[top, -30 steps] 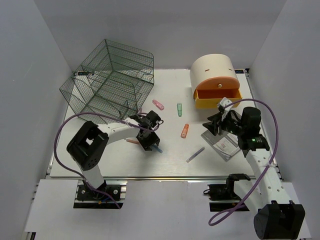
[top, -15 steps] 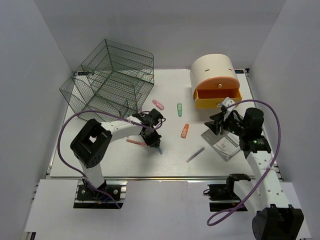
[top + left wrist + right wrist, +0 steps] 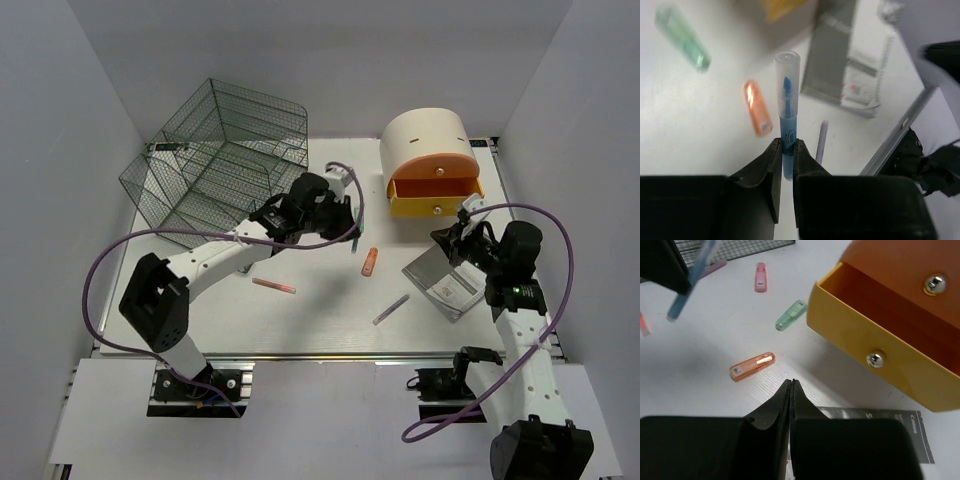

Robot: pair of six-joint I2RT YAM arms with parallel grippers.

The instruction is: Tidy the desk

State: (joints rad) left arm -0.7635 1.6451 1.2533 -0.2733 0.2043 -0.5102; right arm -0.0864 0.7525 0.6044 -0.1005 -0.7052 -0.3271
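1. The left tool (image 3: 785, 150) was clamped narrowly on the lower barrel of a blue highlighter pen (image 3: 786, 100) with a clear cap. The pen stood out straight beyond the fingertips, clear of the surface.
2. A second before, this tool sat low in the lower centre of the overhead frame, jaws wider, around the pen as it lay flat. It had since closed, lifted and swung up to the middle of the frame, just right of the dark wire-mesh cage (image 3: 215, 160).
3. The right tool (image 3: 791, 385) had gone from partly open to fully pinched together, with nothing between its fingers. It hung at the right of the overhead frame above the grey printed booklet (image 3: 445, 285).
4. The large white rectangular worktop (image 3: 320, 320) filled the centre of the overhead frame. Still lying loose on it were:
   - a short orange capsule-shaped piece (image 3: 370, 261)
   - a green one (image 3: 791, 315)
   - a pink one (image 3: 760, 276)
   - a thin red pen (image 3: 273, 286)
   - a lilac pen (image 3: 390, 309)
5. The cream-and-orange rounded drawer box (image 3: 430, 160) stood at upper right with its yellow drawer (image 3: 865, 340) pulled open.
6. Judged from this, one item was in hand and on its way to storage, likely that drawer. Most of the tidying remained.
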